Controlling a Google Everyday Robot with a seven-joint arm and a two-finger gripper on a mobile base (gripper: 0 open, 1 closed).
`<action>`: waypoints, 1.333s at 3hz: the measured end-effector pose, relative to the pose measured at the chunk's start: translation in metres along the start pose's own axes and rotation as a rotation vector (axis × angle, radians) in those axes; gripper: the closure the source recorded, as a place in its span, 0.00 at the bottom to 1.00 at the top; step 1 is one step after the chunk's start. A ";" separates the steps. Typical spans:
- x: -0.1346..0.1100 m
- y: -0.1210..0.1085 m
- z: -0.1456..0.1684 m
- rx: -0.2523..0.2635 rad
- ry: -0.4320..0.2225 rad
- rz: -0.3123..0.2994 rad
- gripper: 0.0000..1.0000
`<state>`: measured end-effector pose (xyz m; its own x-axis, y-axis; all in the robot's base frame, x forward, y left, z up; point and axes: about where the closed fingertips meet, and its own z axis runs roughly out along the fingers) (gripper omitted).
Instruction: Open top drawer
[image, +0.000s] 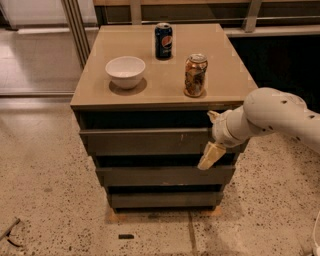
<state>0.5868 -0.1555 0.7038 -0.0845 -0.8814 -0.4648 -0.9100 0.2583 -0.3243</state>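
The top drawer (145, 141) is a wide grey-brown front under the cabinet top, with small pale scratches right of centre. It sits about level with the cabinet's front. My gripper (212, 136) is at the drawer's right end, on a white arm coming in from the right. Its fingers are apart: one pale fingertip (214, 116) shows at the drawer's top edge, the other (210, 156) hangs below its bottom edge. The drawer's right end is hidden behind the gripper.
On the cabinet top (160, 92) stand a white bowl (125, 71), a blue Pepsi can (163, 40) and an orange-patterned can (195, 75). Two narrower grey drawers (165, 176) (162, 200) lie below. Speckled floor surrounds the cabinet; a small dark piece (126, 236) lies in front.
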 end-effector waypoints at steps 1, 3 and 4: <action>-0.002 -0.011 0.017 -0.021 0.001 -0.015 0.00; 0.007 -0.012 0.070 -0.128 0.061 -0.007 0.00; 0.007 -0.012 0.070 -0.128 0.061 -0.007 0.00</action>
<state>0.6258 -0.1371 0.6465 -0.0990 -0.9065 -0.4104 -0.9547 0.2028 -0.2177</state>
